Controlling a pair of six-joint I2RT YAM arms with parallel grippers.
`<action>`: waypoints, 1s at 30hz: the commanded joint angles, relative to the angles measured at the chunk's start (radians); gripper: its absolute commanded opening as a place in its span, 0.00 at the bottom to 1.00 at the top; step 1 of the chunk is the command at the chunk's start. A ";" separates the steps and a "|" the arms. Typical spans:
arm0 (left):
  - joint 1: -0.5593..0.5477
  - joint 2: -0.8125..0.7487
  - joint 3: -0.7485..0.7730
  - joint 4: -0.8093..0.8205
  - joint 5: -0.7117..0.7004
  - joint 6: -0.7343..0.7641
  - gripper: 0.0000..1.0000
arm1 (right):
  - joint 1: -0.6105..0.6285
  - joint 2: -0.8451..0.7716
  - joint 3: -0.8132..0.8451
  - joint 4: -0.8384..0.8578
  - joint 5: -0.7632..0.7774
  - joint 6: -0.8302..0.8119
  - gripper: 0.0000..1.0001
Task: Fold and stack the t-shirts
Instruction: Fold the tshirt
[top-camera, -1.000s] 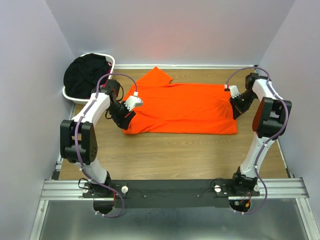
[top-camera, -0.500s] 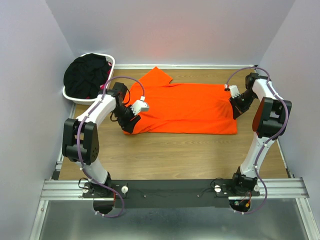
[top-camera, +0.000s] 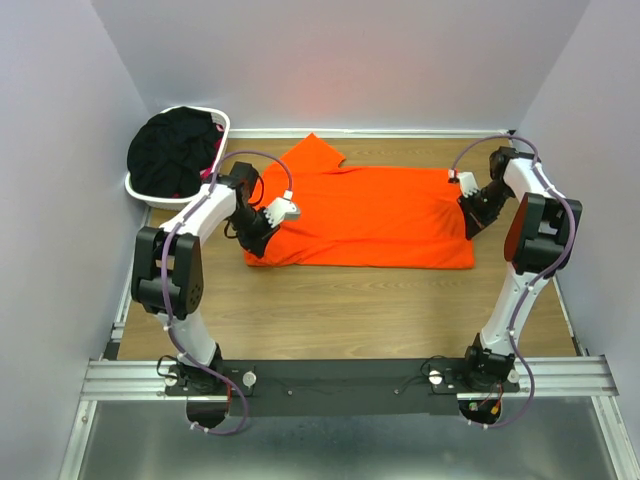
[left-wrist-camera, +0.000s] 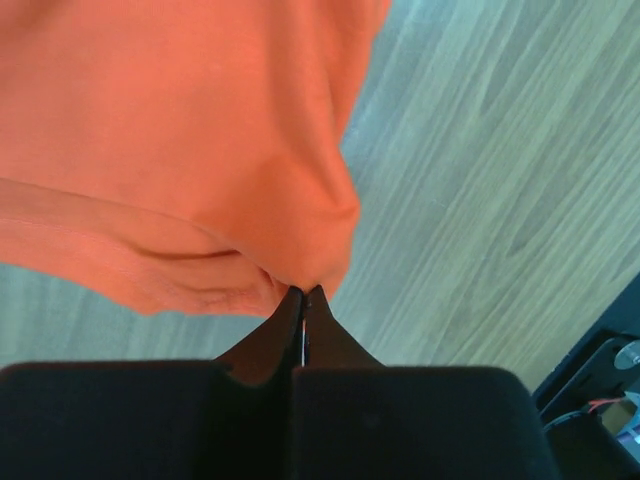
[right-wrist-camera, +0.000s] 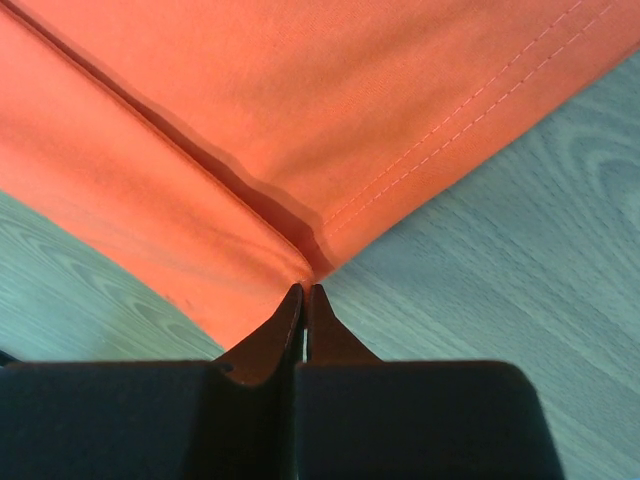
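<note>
Moved since a second ago: left claw, drawn in over the near left corner of the orange t-shirt, gone from spread to pressed together, pinching that cloth. Stayed as before: right claw, pinched on hemmed cloth at the right edge. Counted: one orange t-shirt, laid flat on tabletop; one heap of black t-shirts, number not told, in one white basket, far left.
</note>
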 joint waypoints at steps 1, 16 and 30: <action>-0.001 0.024 0.093 -0.025 -0.019 0.021 0.00 | -0.004 0.024 0.027 0.010 -0.005 0.007 0.05; 0.017 0.190 0.316 -0.024 -0.101 0.024 0.00 | -0.004 0.047 0.055 0.013 -0.003 0.009 0.04; 0.051 0.250 0.298 0.039 -0.091 -0.006 0.21 | 0.007 0.095 0.110 0.016 0.000 0.047 0.25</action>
